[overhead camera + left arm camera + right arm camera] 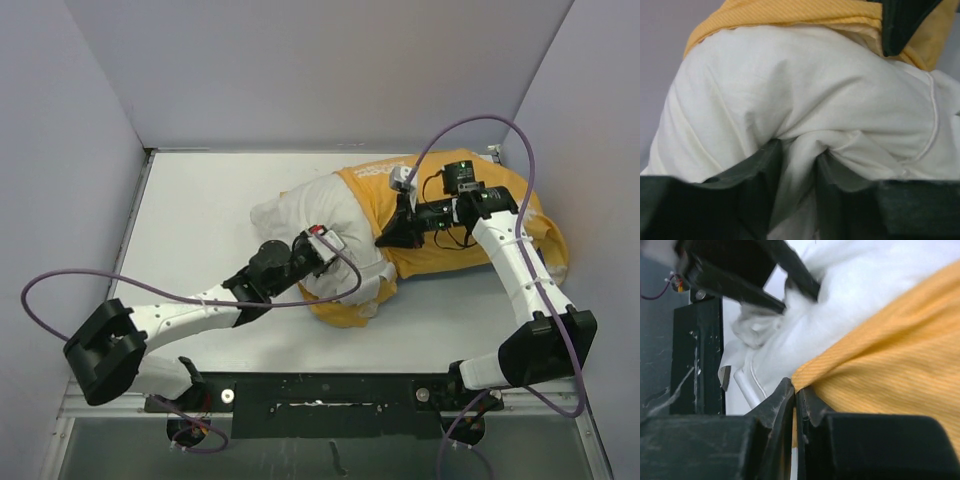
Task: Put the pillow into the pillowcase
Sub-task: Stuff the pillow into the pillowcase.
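Left tool [799, 150] has its jaws a little apart, with a fold of the pillow [805, 85] bulging between them. Whether it truly pinches that fold I cannot tell. Right tool [795, 392] is closed on the hem of the pillowcase [890, 355], yellow side out, at the mouth of the case on top of the pillow.

The pillow lies mid-desk [200, 210]. Its right part is inside the case and its left end is bare and white, toward the left arm. The insertion looks roughly half done.

The thin hem could slip from the right tool if the pillow is shoved hard, and the mouth would then fall slack. If the left tool has only a loose fold, a push would crumple the cover instead of driving the filling in. Dragging could bunch the case under the pillow near the desk's near edge.
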Robot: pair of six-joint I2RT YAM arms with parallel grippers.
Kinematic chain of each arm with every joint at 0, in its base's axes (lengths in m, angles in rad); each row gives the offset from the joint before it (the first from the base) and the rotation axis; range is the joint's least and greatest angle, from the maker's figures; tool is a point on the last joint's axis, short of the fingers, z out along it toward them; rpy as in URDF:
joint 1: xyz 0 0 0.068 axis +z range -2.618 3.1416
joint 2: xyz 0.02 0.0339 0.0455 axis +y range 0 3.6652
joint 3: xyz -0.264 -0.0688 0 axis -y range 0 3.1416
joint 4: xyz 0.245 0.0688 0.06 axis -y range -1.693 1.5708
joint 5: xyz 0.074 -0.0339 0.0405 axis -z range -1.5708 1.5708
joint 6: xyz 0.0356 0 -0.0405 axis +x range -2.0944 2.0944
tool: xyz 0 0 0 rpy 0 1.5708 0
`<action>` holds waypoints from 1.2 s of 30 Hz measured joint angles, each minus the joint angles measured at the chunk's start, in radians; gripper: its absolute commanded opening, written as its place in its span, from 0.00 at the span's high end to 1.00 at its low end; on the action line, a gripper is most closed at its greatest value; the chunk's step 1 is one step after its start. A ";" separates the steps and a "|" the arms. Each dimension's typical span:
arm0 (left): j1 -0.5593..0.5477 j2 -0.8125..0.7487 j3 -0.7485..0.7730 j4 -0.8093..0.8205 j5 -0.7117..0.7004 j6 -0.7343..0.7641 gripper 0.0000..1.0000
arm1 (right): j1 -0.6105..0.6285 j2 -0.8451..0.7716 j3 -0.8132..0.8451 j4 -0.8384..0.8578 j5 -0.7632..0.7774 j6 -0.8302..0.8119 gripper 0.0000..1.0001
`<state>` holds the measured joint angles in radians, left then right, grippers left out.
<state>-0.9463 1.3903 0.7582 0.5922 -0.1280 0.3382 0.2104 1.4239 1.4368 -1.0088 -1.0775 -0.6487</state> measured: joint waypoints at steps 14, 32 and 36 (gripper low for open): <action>-0.042 -0.482 0.066 -0.416 0.422 -0.250 0.35 | -0.174 -0.064 -0.319 -0.009 -0.131 -0.087 1.00; -0.006 0.190 0.275 -0.412 0.210 -0.090 1.00 | -0.091 -0.014 -0.044 -0.212 -0.098 -0.237 1.00; 0.022 0.278 0.349 -0.283 0.014 -0.371 1.00 | 0.005 0.036 0.080 -0.163 -0.012 -0.206 1.00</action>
<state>-0.9241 1.6688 1.1072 0.3088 -0.1135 -0.0326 0.2153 1.4597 1.5166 -1.1717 -1.0893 -0.8543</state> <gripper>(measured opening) 0.006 0.034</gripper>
